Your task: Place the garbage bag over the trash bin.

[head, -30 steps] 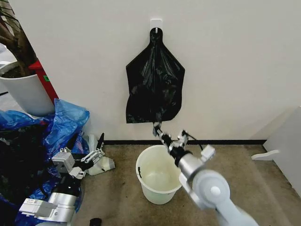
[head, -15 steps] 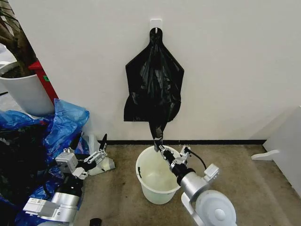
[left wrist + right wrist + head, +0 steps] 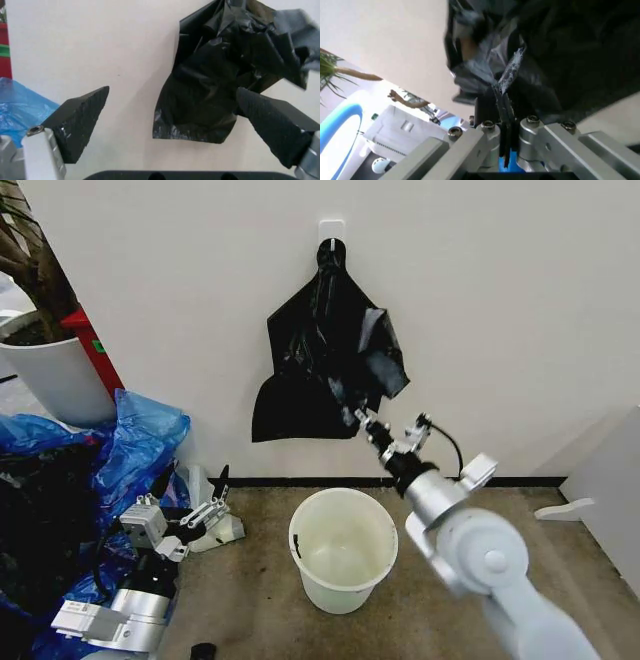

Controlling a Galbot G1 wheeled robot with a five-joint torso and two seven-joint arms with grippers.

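Observation:
The glossy black garbage bag (image 3: 320, 365) hangs from a white wall hook (image 3: 331, 228). Its lower right part is lifted and bunched up. My right gripper (image 3: 362, 420) is raised in front of the wall, above the bin and a little to its right, shut on the bag's lower edge. In the right wrist view the fingers (image 3: 495, 112) pinch a fold of black garbage bag (image 3: 560, 56). The off-white trash bin (image 3: 343, 550) stands upright on the floor below. My left gripper (image 3: 205, 505) waits low on the left, open. Between its spread fingers (image 3: 82, 116) the garbage bag (image 3: 220, 75) shows far off.
Shiny blue plastic bags (image 3: 140, 440) are heaped on the floor at the left. Behind them stands a large white plant pot (image 3: 50, 375). A white object (image 3: 565, 508) lies on the floor at the right. The brown floor around the bin is bare.
My right gripper has risen from just above the bin's rim, up and to the right, pulling the bag's lower edge with it. The left arm has hardly moved.

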